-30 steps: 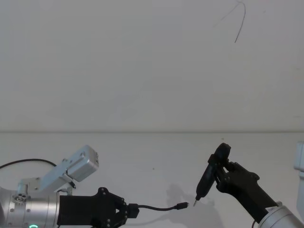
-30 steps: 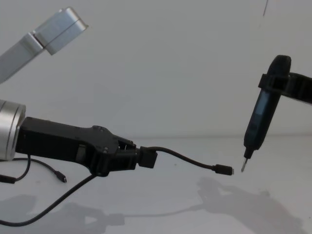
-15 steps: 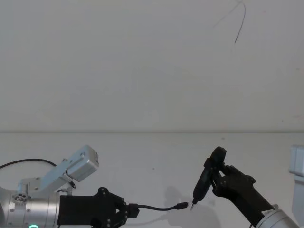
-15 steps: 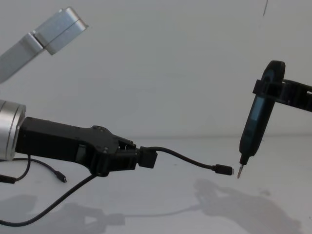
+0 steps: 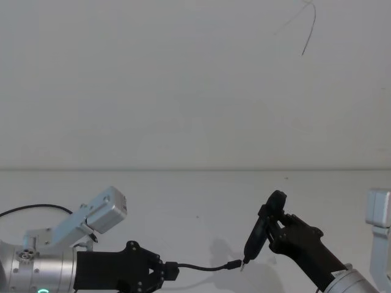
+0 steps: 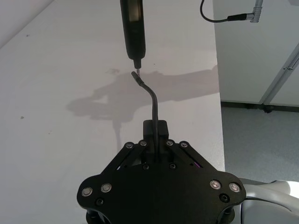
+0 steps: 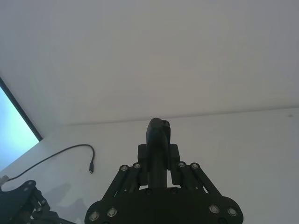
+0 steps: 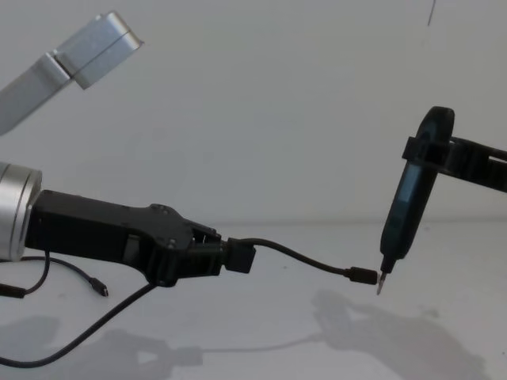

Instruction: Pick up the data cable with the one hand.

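The data cable (image 8: 305, 259) is thin and black, and my left gripper (image 8: 207, 257) is shut on the block near its end. It is held above the white table (image 8: 261, 332). Its short free end curves rightward to a small metal-tipped plug (image 8: 364, 275), and the rest of it hangs down to the table. In the head view the left gripper (image 5: 160, 271) and cable (image 5: 201, 267) sit at the lower left. My right gripper (image 8: 432, 150) is shut on a slender black tool (image 8: 404, 214). The tool's pale tip meets the plug. The left wrist view shows the cable (image 6: 153, 100) and tool (image 6: 133, 28).
A second thin black cable (image 7: 70, 151) with a small plug lies on the table behind my left arm. The left arm's silver box (image 5: 104, 210) sticks up above the wrist. The right arm's own silver box shows at the right edge. A plain wall lies behind.
My right gripper has carried the black tool left and down, so its tip has closed the gap to the cable's plug. The left gripper has held still with the cable.
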